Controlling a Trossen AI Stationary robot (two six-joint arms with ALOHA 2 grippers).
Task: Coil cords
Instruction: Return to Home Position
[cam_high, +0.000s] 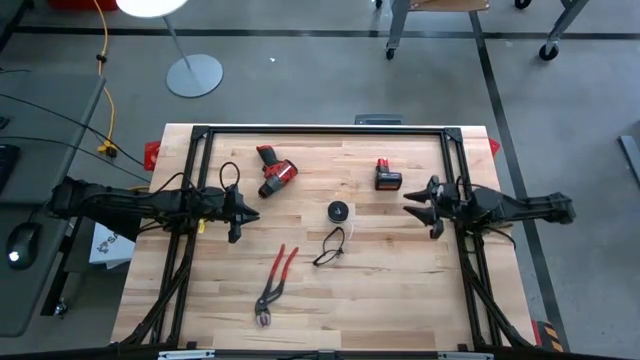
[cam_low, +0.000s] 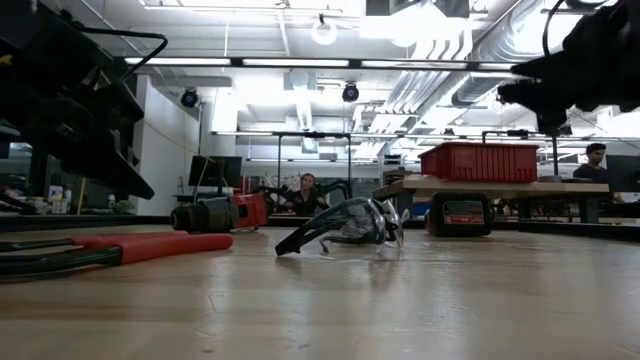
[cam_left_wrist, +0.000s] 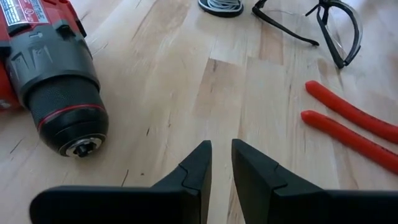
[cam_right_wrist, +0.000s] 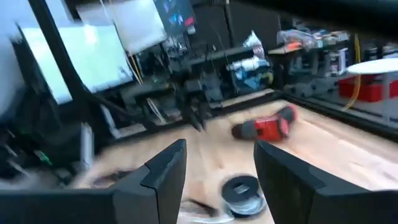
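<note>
1. The left gripper (cam_high: 252, 213) is hanging over the left side of the table (cam_high: 400, 290). We are seeing just a narrow gap between its fingers (cam_left_wrist: 200, 163), and they are holding nothing.
2. The right gripper (cam_high: 410, 204) is hanging at the right, with its fingers partly apart.
3. The black spool (cam_high: 339, 210) is lying between them with the white cord (cam_left_wrist: 221, 5) wound on it, near the safety glasses (cam_high: 330, 247).

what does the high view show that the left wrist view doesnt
Only the high view: the red-and-black battery pack, the right gripper open at the table's right side, and the head of the red-handled pliers. Only the left wrist view: the chuck face of the red-and-black power drill and the narrow gap between the left gripper's fingers. Both: that drill, the small black round spool wound with white cord, the clear safety glasses and the pliers' handles.
</note>
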